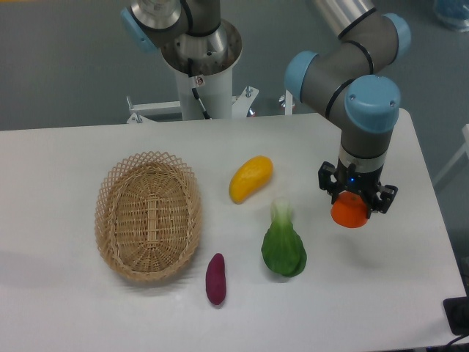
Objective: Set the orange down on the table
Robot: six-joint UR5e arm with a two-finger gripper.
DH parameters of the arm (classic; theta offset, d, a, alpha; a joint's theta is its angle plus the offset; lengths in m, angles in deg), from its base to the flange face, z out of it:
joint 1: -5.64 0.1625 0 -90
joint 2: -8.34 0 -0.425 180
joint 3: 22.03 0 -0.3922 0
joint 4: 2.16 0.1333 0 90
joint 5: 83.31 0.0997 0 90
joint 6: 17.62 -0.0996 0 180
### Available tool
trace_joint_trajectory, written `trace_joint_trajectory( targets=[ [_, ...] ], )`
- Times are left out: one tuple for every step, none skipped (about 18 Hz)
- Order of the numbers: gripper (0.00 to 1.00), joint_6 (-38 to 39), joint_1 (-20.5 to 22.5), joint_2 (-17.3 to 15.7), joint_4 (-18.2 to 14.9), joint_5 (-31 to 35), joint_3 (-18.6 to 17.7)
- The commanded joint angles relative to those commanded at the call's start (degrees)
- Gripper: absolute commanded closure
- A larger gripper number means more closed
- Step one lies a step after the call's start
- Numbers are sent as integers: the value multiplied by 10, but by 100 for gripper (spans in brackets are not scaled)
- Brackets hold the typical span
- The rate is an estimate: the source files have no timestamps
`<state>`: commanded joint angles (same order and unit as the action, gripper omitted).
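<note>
The orange [349,213] is small, round and bright orange, at the right side of the white table [410,293]. My gripper [357,199] comes straight down onto it, its black fingers on either side of the fruit's top, shut on it. The orange hangs well above the tabletop. The upper part of the orange is hidden by the gripper.
A green leafy vegetable [284,246] lies just left of the orange. A yellow mango-like fruit [250,178] lies at mid-table. A purple sweet potato [215,278] lies near the front. An oval wicker basket [149,215] stands at the left. The table's right edge is close.
</note>
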<state>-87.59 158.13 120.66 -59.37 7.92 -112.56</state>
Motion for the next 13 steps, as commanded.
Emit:
trace_joint_trajectory(
  targets=[
    [40,0,0,0,0,-1,0],
    [40,0,0,0,0,-1,1],
    [40,1,0,0,0,-1,1],
    [39,1,0,1,0,-1,1],
    [39,2,0,1,-1,-1,2],
    [39,3,0,1,-3,-1,3],
    [39,4,0,1,-2,0,2],
    [38,3,0,2,-1,0,0],
    [38,2,0,2,0,-1,-1],
    [38,4,0,3,1,-2,-5],
    [39,5,0,2,2,-3,-10],
    [39,6,3,-1,3,-9,-19],
    [39,6,6,-2,4,-10,-21]
  ],
)
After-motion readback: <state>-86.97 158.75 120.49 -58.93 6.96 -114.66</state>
